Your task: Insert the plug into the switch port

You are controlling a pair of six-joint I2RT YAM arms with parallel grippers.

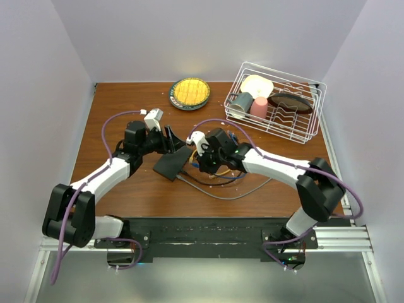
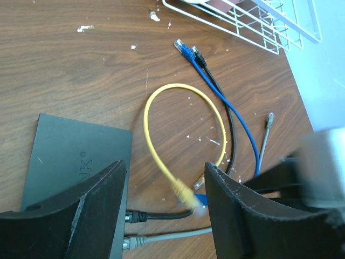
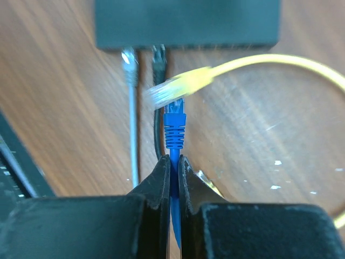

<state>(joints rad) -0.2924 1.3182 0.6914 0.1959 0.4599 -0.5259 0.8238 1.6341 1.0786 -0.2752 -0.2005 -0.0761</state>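
A brown wooden table (image 1: 120, 189) carries a flat black box (image 1: 170, 165) and loose cables (image 2: 146, 121). A white wire rack (image 1: 319, 104) and a round plate (image 1: 189, 93) sit near its far edge.

The whole surface (image 1: 158, 196) is seen from above, from its near side, by the top camera. The black switch (image 2: 70, 145) and the yellow cable (image 3: 253, 61) are shared by both wrist views, the right one being much nearer.

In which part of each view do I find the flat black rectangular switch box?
Top external: the flat black rectangular switch box lies just left of centre.
Left wrist: lower left corner.
Right wrist: along the top edge.
Shared landmark: the thin grey cable plugged into its edge.
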